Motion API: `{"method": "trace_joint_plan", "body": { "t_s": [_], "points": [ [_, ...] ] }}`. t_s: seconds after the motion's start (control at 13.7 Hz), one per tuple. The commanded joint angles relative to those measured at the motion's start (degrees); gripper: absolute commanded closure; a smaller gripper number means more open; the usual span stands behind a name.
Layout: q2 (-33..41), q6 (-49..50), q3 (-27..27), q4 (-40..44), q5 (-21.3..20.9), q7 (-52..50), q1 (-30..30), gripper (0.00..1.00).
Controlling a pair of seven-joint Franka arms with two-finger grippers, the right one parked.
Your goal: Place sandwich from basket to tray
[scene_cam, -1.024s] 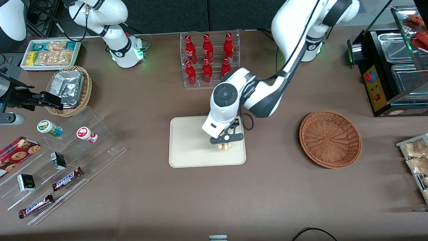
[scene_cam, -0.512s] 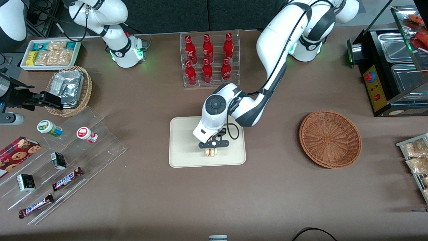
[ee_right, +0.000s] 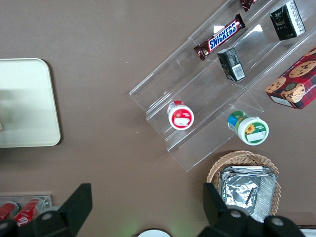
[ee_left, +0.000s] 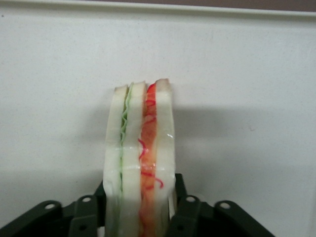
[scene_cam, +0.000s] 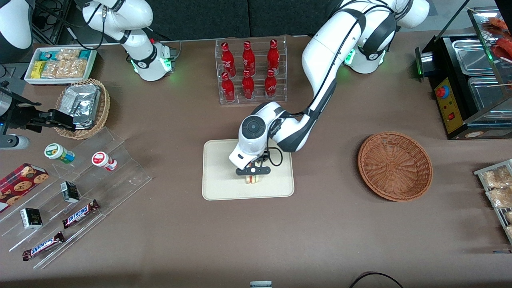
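Observation:
My left gripper (scene_cam: 252, 175) is over the cream-beige tray (scene_cam: 224, 188), low above its surface, and is opening around the sandwich (scene_cam: 252, 179). In the left wrist view the sandwich (ee_left: 140, 153) stands on edge between the black fingers (ee_left: 185, 212), with white bread, a green layer and a red-orange layer, and the tray (ee_left: 247, 74) lies under it. The reddish-brown wicker basket (scene_cam: 395, 166) sits toward the working arm's end of the table with nothing in it.
A clear rack of red bottles (scene_cam: 250, 70) stands just farther from the front camera than the tray. A clear stepped stand with snack bars (scene_cam: 76, 192) and a tan basket of foil packets (scene_cam: 84, 107) lie toward the parked arm's end. A black food warmer (scene_cam: 468, 80) stands past the basket.
My left gripper has carried the sandwich from the tray's edge nearest the basket toward its middle and has come down closer to the tray.

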State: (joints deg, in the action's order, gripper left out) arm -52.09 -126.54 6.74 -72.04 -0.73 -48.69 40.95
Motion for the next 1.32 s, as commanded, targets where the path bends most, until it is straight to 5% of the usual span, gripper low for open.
{"method": "trace_joint_plan", "body": {
  "t_s": [0.0, 0.29, 0.66, 1.24],
  "points": [
    [2.16, 2.69, -1.03, 1.29, -0.85, -0.79, 0.8, 0.01],
    [9.01, 13.39, -1.47, 1.12, -0.67, -3.24, -0.08, 0.0],
    [24.55, 17.73, -1.29, -13.0, -0.06, -0.98, -7.98, 0.0],
    [43.02, 18.08, -1.29, -34.73, 1.52, 31.32, -28.79, 0.0]
  ]
}}
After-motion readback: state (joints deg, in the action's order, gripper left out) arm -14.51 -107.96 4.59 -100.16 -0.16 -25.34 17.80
